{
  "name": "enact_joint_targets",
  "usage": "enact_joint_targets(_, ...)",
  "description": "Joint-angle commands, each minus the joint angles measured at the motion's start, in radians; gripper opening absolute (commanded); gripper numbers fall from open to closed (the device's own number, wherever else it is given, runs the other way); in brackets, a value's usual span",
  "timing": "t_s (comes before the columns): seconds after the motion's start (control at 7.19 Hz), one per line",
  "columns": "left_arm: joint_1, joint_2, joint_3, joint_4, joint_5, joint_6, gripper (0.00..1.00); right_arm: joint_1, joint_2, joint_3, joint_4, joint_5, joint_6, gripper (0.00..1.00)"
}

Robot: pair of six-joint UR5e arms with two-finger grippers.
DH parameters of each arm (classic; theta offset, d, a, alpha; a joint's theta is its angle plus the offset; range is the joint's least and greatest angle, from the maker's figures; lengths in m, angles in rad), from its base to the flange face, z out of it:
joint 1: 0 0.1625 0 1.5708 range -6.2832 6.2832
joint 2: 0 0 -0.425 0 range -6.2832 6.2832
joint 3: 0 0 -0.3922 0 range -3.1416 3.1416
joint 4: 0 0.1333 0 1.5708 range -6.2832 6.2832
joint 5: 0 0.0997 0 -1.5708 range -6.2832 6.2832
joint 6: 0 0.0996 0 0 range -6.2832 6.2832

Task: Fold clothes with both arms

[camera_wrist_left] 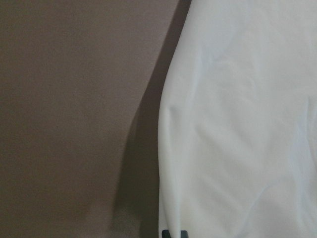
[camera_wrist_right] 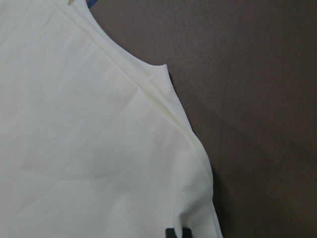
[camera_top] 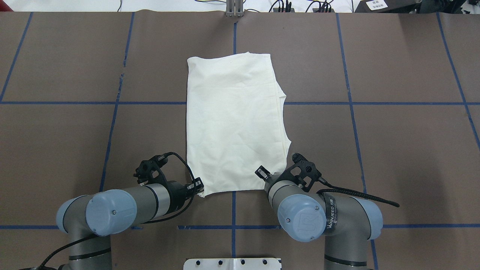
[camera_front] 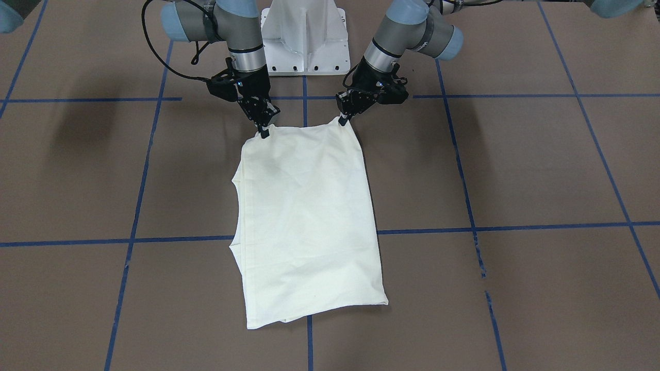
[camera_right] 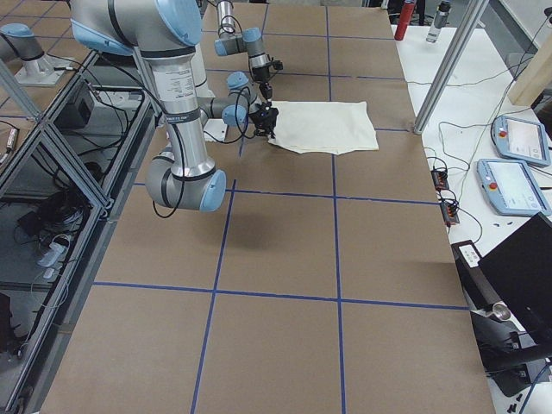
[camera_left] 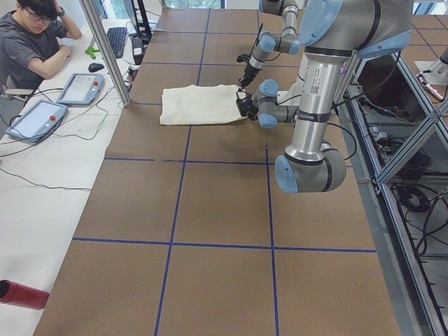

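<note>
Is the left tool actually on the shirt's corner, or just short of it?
Touching. The front-facing view shows the left tool pinching the shirt corner, the cloth drawn up into its tips, no gap.

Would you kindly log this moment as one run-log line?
shirt: folded, plain side up | left gripper: shut on robot-side corner | right gripper: shut on other robot-side corner

1. T-shirt [camera_front: 309, 221]: plain cream over the whole side showing;
2. Table [camera_front: 541, 165]: matt brown, gridded with blue tape lines [camera_front: 515, 226];
3. Left arm [camera_front: 407, 31] and right arm [camera_front: 237, 31]: silver-grey tubes, light blue joint caps;
4. Left gripper [camera_front: 341, 121] and right gripper [camera_front: 264, 132]: black;
5. Pedestal [camera_front: 304, 36]: white.
</note>
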Motion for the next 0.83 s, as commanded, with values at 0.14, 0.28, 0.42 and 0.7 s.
enact_joint_targets(0.14, -0.014, 0.073, -0.255, 0.099, -0.066, 0.004, 0.0, 0.007, -0.031, 0.18, -0.018, 0.006, -0.004, 0.0)
enact_joint_targets(0.28, -0.014, 0.083, -0.395, 0.236, -0.08, 0.004, 0.0, -0.039, -0.041, 0.31, -0.115, 0.006, -0.002, 0.0)
enact_joint_targets(0.42, -0.014, 0.08, -0.513, 0.368, -0.081, 0.001, 0.0, -0.101, -0.039, 0.484, -0.294, 0.006, 0.015, 0.0)
enact_joint_targets(0.7, -0.013, 0.078, -0.682, 0.558, -0.106, -0.012, 0.0, -0.191, -0.032, 0.695, -0.519, 0.003, 0.07, 0.0)
